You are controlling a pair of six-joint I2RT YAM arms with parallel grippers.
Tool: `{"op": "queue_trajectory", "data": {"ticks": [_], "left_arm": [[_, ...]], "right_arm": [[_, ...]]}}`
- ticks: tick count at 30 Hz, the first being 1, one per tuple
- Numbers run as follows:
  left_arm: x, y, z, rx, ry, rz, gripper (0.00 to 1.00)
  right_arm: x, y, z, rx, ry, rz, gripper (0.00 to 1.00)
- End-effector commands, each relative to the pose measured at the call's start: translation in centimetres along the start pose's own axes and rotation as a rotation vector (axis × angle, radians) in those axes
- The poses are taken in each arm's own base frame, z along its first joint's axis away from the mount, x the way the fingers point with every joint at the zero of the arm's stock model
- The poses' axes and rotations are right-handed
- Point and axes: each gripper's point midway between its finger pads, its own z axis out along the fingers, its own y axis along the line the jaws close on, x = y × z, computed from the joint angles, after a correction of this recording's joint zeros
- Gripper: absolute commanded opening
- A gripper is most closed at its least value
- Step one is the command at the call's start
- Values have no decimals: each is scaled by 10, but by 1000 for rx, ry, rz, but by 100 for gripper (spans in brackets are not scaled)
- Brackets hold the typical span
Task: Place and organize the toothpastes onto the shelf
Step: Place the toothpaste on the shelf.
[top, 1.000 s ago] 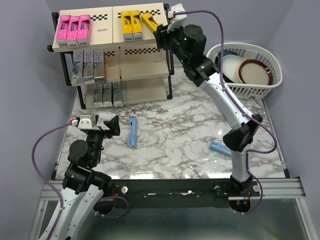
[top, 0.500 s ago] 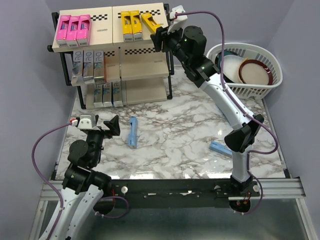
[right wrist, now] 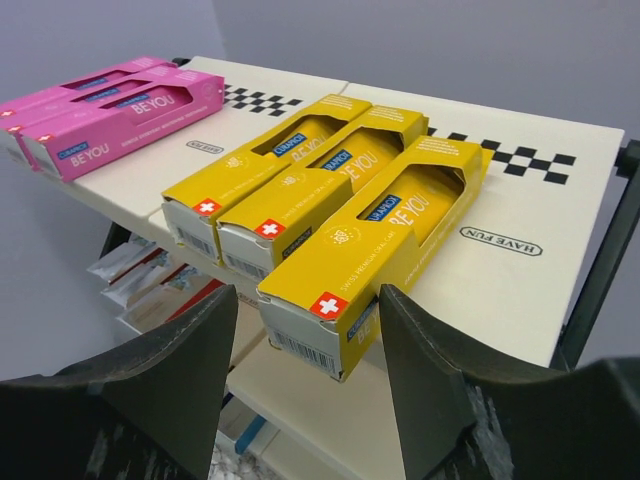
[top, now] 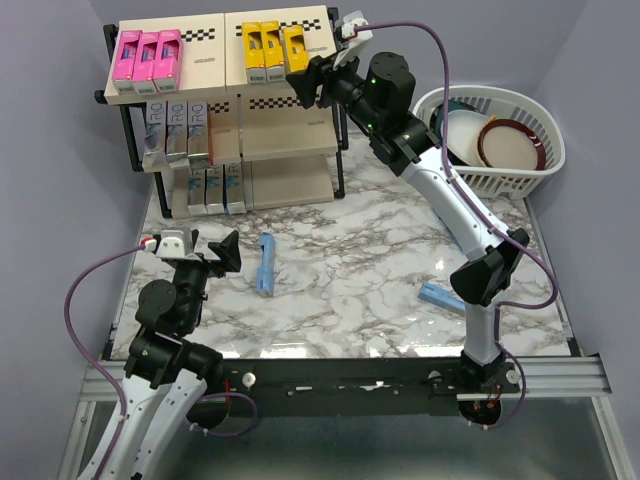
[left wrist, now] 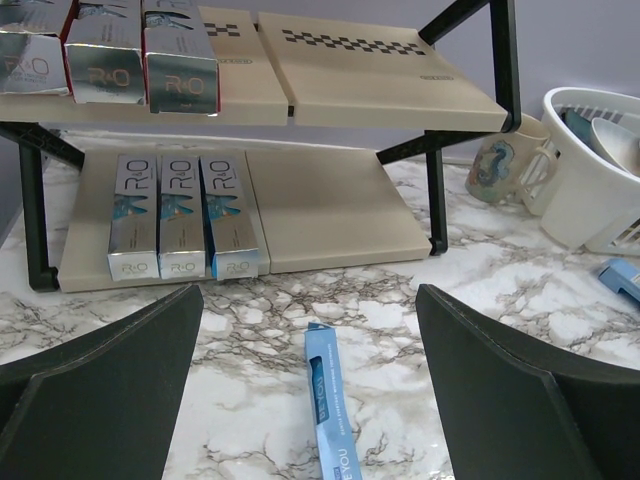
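Note:
The shelf [top: 300, 100] stands at the back left. Its top board holds three pink toothpastes [top: 148, 55] and three yellow ones [top: 270, 48]. Silver cartons [left wrist: 180, 60] lie on the middle board and silver ones with teal-blue patches [left wrist: 185, 215] on the bottom board. My right gripper [top: 308, 80] is at the top board's front edge, open. Its jaws straddle the near end of the rightmost yellow carton [right wrist: 385, 240], with a gap on the left side. My left gripper [left wrist: 309, 295] hangs open over the table, to the left of a light blue carton [left wrist: 330, 400]. Another light blue carton [top: 438, 295] lies by the right arm.
A white basket [top: 520, 170] with plates sits at the back right, a mug [left wrist: 500, 170] beside it. The right halves of the middle and bottom boards [left wrist: 330, 210] are bare. Marble tabletop [top: 360, 260] lies between the arms.
The rightmost yellow carton went from slanted to lying straight beside the other two. My right gripper shifted left with it and its jaws widened. The left arm stayed still.

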Motion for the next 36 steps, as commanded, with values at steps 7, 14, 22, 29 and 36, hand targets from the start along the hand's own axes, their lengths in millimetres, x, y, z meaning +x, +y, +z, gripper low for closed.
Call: {"op": "queue_trajectory", "data": {"ticks": [7, 14, 22, 29, 36], "left_arm": [[5, -2, -1, 17, 15, 13, 99], [5, -2, -2, 21, 14, 14, 99], [6, -3, -1, 29, 17, 16, 99], [6, -4, -1, 32, 19, 18, 99], [8, -5, 0, 37, 25, 22, 99]], "right_arm": [[-27, 12, -8, -68, -57, 13, 67], [-20, 7, -11, -72, -39, -6, 64], [-12, 6, -13, -129, -16, -3, 64], [-7, 0, -11, -169, -10, 17, 65], [-6, 3, -6, -244, -14, 8, 61]]}}
